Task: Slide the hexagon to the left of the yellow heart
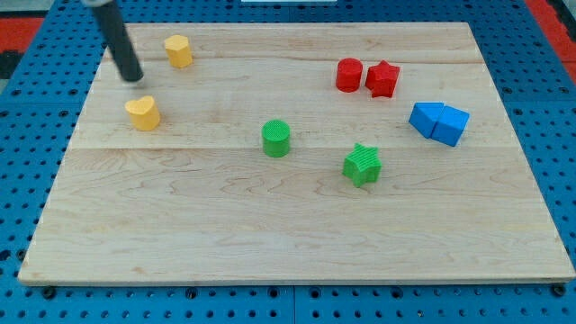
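The yellow hexagon (178, 50) sits near the top left of the wooden board (297, 225). The yellow heart (143, 113) lies below it and a little to the left. My tip (133, 77) is between the two, left of and below the hexagon and just above the heart, touching neither. The rod leans up toward the view's top left.
A green cylinder (276, 138) and a green star (363, 165) sit mid-board. A red cylinder (349, 74) and a red star (382, 79) stand side by side at the upper right. Two blue blocks (439, 122) lie together at the right. Blue pegboard surrounds the board.
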Action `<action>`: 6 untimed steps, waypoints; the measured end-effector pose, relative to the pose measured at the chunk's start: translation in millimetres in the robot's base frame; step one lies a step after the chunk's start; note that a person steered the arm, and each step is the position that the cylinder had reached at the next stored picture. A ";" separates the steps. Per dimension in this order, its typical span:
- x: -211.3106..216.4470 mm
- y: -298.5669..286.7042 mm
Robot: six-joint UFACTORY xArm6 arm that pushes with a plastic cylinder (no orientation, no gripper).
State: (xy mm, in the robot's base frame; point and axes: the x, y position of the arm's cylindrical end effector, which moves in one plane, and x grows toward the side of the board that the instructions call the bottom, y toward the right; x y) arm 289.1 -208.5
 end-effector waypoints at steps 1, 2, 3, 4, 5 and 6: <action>-0.5 94.7; -53.9 81.8; -49.5 14.1; 21.4 21.3; 59.9 13.2; 11.7 24.3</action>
